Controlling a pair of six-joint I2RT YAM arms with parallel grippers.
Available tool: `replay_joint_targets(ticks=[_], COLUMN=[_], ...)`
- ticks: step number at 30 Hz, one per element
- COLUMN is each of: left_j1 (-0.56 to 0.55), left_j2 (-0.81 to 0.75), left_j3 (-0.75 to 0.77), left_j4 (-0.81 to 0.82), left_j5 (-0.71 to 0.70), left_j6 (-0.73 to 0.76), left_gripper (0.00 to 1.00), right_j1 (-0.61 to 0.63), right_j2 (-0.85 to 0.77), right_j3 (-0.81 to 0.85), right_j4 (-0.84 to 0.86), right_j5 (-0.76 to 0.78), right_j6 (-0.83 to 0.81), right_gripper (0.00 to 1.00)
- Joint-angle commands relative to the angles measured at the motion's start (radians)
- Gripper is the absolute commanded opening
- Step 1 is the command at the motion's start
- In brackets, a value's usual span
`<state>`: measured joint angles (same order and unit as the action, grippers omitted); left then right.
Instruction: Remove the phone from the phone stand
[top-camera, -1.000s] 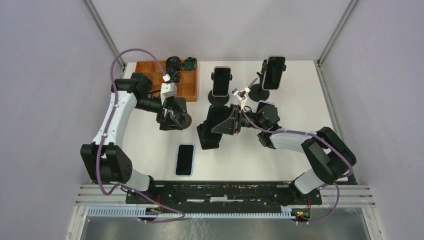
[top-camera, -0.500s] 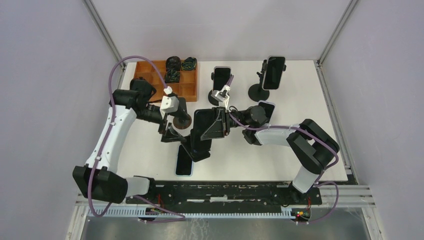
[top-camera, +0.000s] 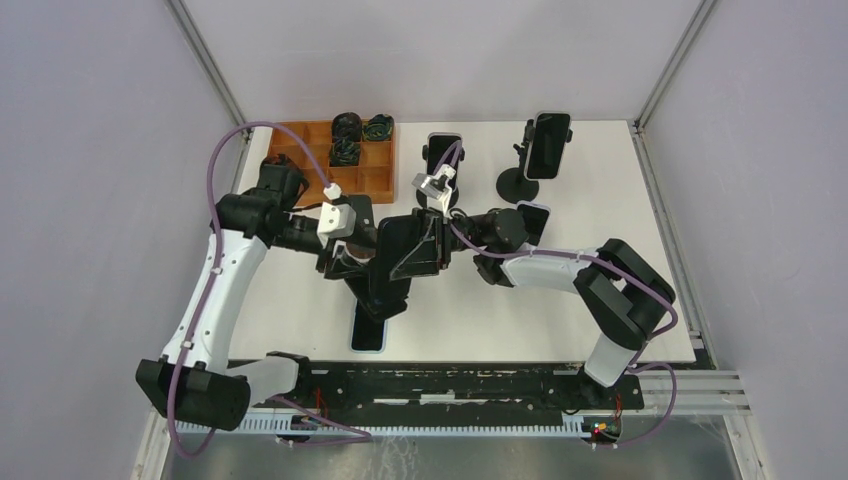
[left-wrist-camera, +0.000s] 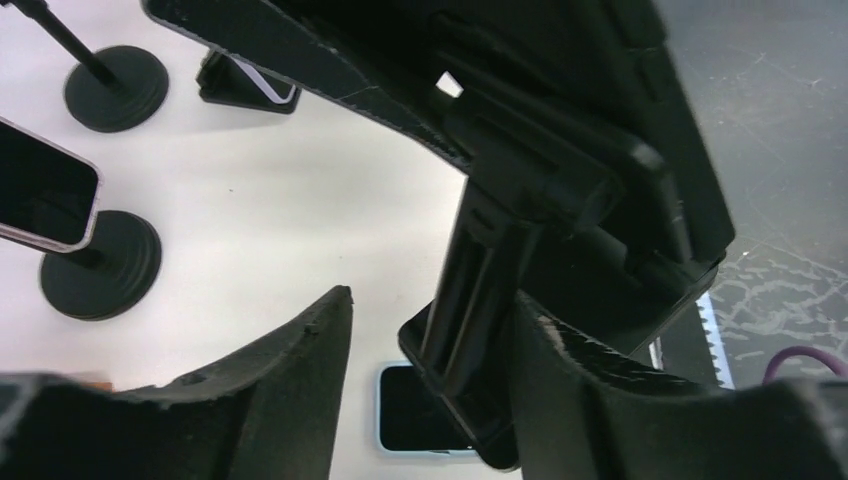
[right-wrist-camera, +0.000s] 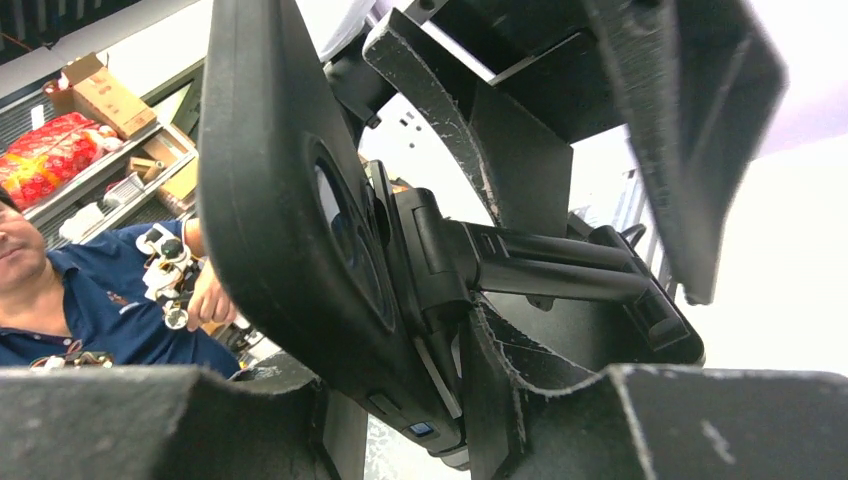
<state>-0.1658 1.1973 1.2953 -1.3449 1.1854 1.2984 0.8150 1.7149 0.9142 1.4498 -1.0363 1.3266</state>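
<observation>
Over the middle of the table (top-camera: 600, 200), our left gripper (left-wrist-camera: 430, 330) has its fingers apart on either side of the phone stand (left-wrist-camera: 470, 290) stem. Our right gripper (right-wrist-camera: 395, 385) is clamped on the phone (right-wrist-camera: 290, 200), which is mounted on that stand.

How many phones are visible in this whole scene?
5. Flat phone at the near edge; middle phone and right phone upright at the back; low phone partly hidden right of centre; held phone raised at centre. Others may be hidden.
</observation>
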Motion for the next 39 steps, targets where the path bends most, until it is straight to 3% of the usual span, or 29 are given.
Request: replay_joint_targets(ticks=[1, 5, 11, 13, 16, 18, 19, 31, 34, 39], left_j1=[-0.003, -0.004, -0.005, -0.006, -0.022, -0.026, -0.026, -0.036, -0.041, -0.041], left_j2=[-0.04, -0.088, -0.132, -0.126, -0.113, -0.116, -0.116, -0.115, -0.115, -0.097], left_j3=[0.007, -0.004, -0.004, 0.012, 0.04, 0.044, 0.046, 0.054, 0.045, 0.054], left_j4=[0.067, 0.058, 0.023, -0.063, -0.12, -0.12, -0.12, -0.121, -0.12, -0.12], left_j5=[0.004, -0.028, -0.045, -0.043, -0.071, -0.082, -0.082, -0.059, -0.059, -0.043], left_j6=[-0.065, -0.067, 0.0, 0.106, 0.145, 0.157, 0.16, 0.132, 0.137, 0.097], left_gripper=[0.54, 0.4, 0.33, 0.33, 0.2, 0.05, 0.02, 0.02, 0.02, 0.02], right_j1=[0.017, 0.031, 0.067, 0.069, 0.07, 0.069, 0.069, 0.021, 0.021, 0.017], right_j2=[-0.022, -0.04, -0.067, -0.072, -0.09, -0.106, -0.113, -0.2, -0.234, -0.276], right_j3=[0.079, 0.089, 0.083, 0.079, 0.056, 0.045, 0.042, 0.021, 0.033, 0.012], right_j4=[0.056, -0.058, -0.142, -0.154, -0.14, -0.153, -0.176, -0.362, -0.465, -0.542], right_j5=[0.071, 0.134, 0.232, 0.255, 0.285, 0.296, 0.3, 0.354, 0.375, 0.405], right_j6=[-0.067, -0.121, -0.156, -0.132, -0.093, -0.094, -0.101, -0.12, -0.177, -0.232], right_gripper=[0.0, 0.0, 0.0, 0.0, 0.0, 0.04, 0.07, 0.15, 0.25, 0.32])
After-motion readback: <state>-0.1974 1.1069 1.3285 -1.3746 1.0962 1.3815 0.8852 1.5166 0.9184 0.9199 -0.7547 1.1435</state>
